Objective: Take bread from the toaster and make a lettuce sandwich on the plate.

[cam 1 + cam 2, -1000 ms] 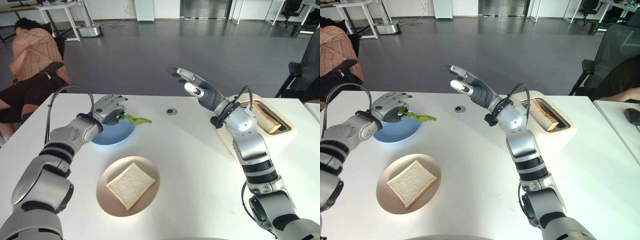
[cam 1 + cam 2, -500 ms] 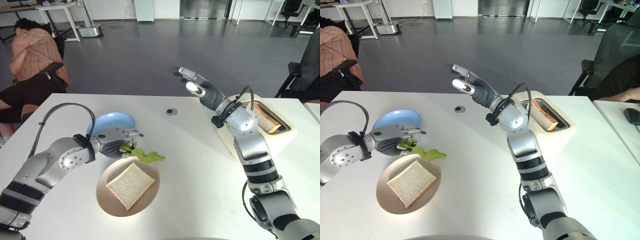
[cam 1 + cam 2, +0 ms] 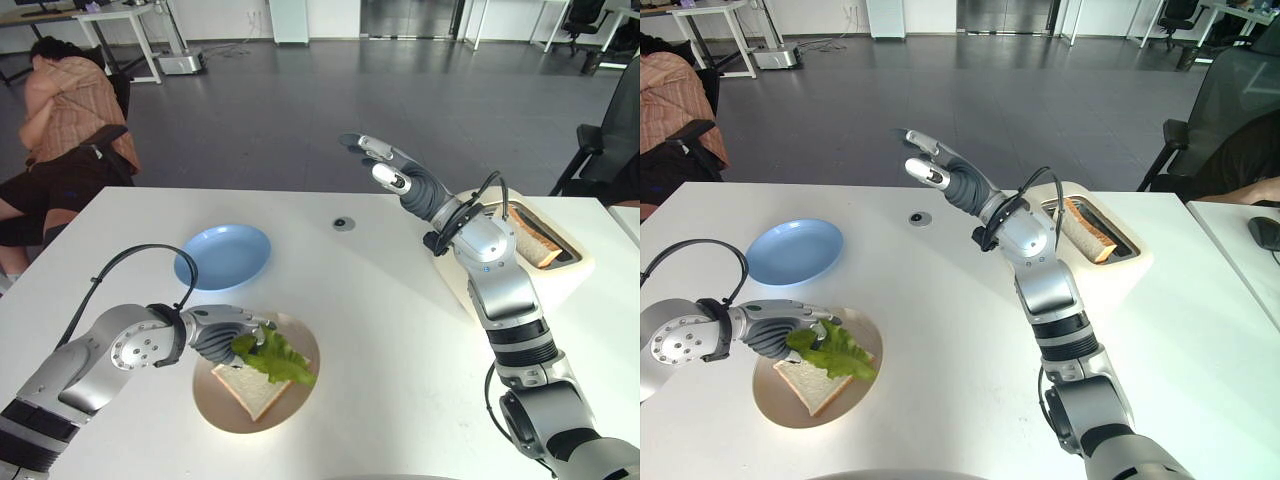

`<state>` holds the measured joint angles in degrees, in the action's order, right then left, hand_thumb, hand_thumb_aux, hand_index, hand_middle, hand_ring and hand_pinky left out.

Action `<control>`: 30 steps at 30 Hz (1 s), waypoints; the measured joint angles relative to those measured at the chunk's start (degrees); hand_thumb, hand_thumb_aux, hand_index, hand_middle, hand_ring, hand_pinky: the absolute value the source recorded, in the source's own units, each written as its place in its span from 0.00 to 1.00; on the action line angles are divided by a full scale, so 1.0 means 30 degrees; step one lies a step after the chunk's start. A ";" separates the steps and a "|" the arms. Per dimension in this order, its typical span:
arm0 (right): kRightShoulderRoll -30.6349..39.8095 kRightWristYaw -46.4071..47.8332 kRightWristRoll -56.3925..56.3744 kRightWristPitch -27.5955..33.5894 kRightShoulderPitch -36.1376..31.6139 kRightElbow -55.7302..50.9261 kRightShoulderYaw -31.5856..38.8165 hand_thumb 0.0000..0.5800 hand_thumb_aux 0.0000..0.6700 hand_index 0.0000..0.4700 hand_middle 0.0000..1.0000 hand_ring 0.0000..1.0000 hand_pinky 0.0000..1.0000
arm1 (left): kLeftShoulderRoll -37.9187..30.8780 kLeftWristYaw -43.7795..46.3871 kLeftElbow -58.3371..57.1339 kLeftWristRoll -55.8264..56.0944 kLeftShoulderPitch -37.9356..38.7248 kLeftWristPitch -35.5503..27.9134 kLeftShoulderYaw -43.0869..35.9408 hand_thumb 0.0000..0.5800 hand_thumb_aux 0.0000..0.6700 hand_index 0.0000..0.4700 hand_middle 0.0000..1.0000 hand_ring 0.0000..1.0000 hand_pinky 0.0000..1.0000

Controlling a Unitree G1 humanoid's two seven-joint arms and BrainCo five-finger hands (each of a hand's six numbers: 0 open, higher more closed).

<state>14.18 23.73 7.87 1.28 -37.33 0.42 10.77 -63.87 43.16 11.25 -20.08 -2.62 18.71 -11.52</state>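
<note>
A beige plate [image 3: 300, 385] lies near the table's front with a slice of white bread [image 3: 255, 392] on it. My left hand [image 3: 222, 332] is over the plate's left side, shut on a green lettuce leaf [image 3: 276, 358] that hangs over the bread. At the right stands a cream toaster [image 3: 565, 270] with a slice of bread [image 3: 530, 236] sticking out of its slot. My right hand [image 3: 392, 172] is raised above the table left of the toaster, fingers spread, holding nothing.
An empty blue plate [image 3: 224, 256] lies behind the beige plate at the left. A small round disc [image 3: 343, 223] sits in the table's far middle. A dark chair [image 3: 605, 140] stands past the table's right corner.
My left hand carried the lettuce leaf from the blue plate toward me and now holds it over the bread on the beige plate. The right hand has hardly moved.
</note>
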 measured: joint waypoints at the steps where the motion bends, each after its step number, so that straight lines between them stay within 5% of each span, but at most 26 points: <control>1: -0.0001 0.0000 0.0000 0.0000 0.0000 -0.0023 0.0000 0.00 0.00 0.00 0.00 0.00 0.00 | 0.0079 0.0004 0.0064 0.0008 0.0018 0.0049 0.0209 0.00 0.00 0.00 0.00 0.00 0.00; 14: 0.0838 -0.0454 0.0166 -0.0156 -0.0377 -0.0249 -0.1078 0.00 0.00 0.00 0.00 0.00 0.00 | 0.1435 0.0140 -0.1541 0.6126 -0.1103 0.1329 0.4225 0.00 0.00 0.00 0.00 0.00 0.00; 20: 0.6842 -0.5365 0.8203 -0.1692 -0.1284 -0.2878 -0.1659 0.00 0.00 0.00 0.00 0.00 0.00 | 0.4557 -0.4209 -0.4525 0.7185 -0.3919 0.0566 0.7102 0.00 0.00 0.00 0.00 0.00 0.00; 23: 0.9173 -0.5733 1.1893 -0.0349 -0.1260 -0.4650 -0.0714 0.00 0.00 0.00 0.00 0.00 0.00 | 0.5392 -0.5158 -0.5843 0.7287 -0.3997 0.0174 0.7478 0.00 0.00 0.00 0.00 0.00 0.00; 29: 1.1116 -0.0024 1.2832 0.3337 0.1122 -0.3090 -0.0328 0.00 0.00 0.00 0.00 0.00 0.00 | 0.5640 -0.5703 -0.6610 0.6764 -0.3998 0.0281 0.7495 0.00 0.00 0.00 0.00 0.00 0.00; 30: 1.1262 0.0848 1.2792 0.3718 0.1429 -0.2423 -0.0336 0.43 0.25 0.25 0.00 0.00 0.00 | 0.5653 -0.5720 -0.6655 0.6726 -0.3998 0.0302 0.7492 0.00 0.00 0.00 0.00 0.00 0.00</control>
<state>47.97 26.28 46.25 12.44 -33.04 -6.85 9.76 -46.91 26.00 -8.71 0.10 -14.61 19.62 10.95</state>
